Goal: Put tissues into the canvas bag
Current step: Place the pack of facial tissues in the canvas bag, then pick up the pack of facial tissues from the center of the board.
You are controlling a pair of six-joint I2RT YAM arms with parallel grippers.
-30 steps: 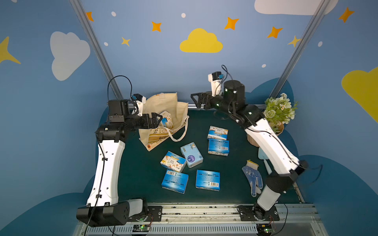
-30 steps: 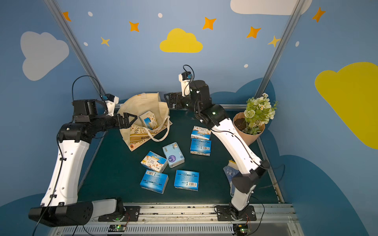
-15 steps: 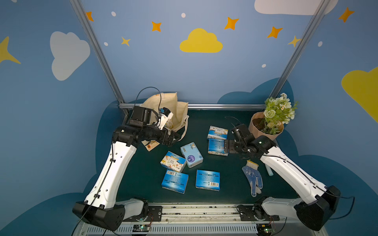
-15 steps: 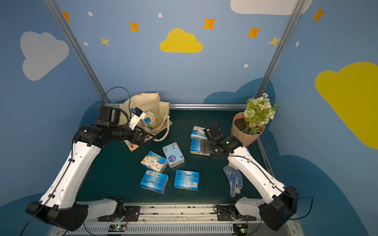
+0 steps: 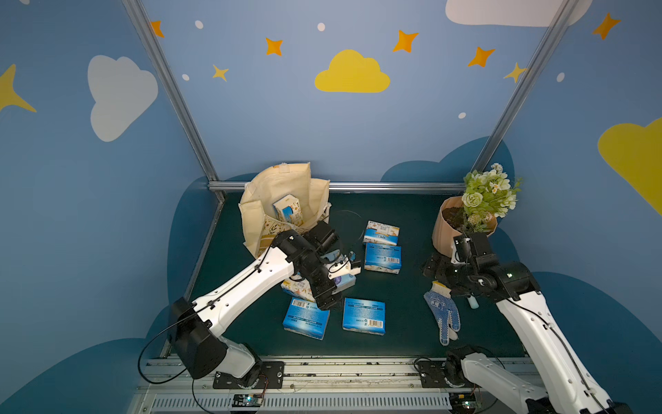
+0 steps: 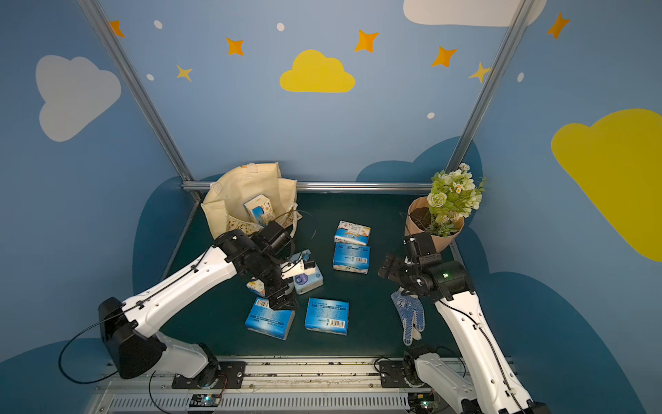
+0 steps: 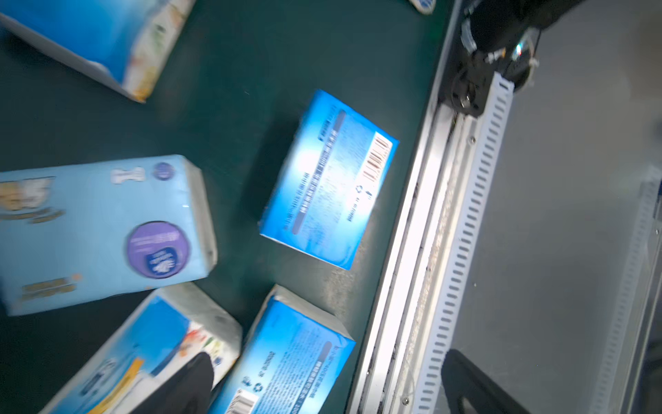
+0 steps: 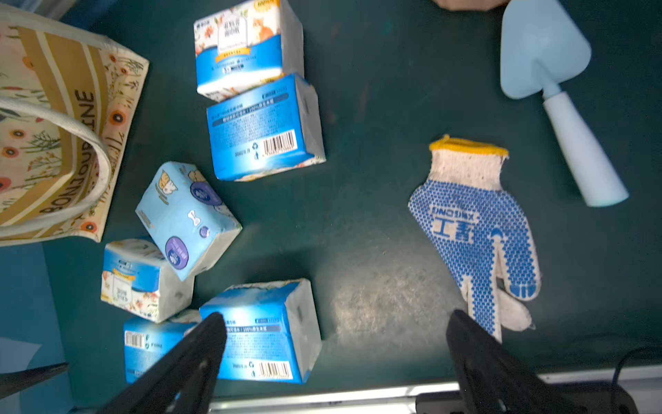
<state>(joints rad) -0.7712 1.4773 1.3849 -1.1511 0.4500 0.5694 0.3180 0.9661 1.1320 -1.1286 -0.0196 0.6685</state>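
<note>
Canvas bag (image 5: 272, 182): stands open at the far left corner of the desk (image 5: 412, 222). One tissue pack (image 5: 286, 209) lies inside it. Bag and pack sit exactly as they did a second ago.

My left gripper (image 5: 327, 299): spread as wide as it goes, holding nothing. A second ago it was up at the bag's mouth. Now it has swung down and hangs well above the middle cluster, above a floral pack (image 7: 157, 333) and close to a front barcode pack (image 5: 306, 318).

Packs on the desk: six are outside the bag, and none has shifted in the last second. The pale blue pack (image 8: 186, 218) with the purple circle lies just beside my left gripper. A second front barcode pack (image 5: 363, 316) lies near the first. Farther back, a far barcode pack (image 5: 382, 258) touches a far floral pack (image 5: 381, 231).

Meaning for the task: I judge one pack is delivered and my left arm is lining up the next pick. Most of the job remains.

My right gripper (image 8: 335, 319): also fully spread and empty. A second ago this arm was raised high at the back of the desk. Half a second ago it was by the two far packs. Now it has drawn back to the right, near the glove (image 5: 442, 315).

Flower pot (image 5: 444, 233): far right, unmoved.
</note>
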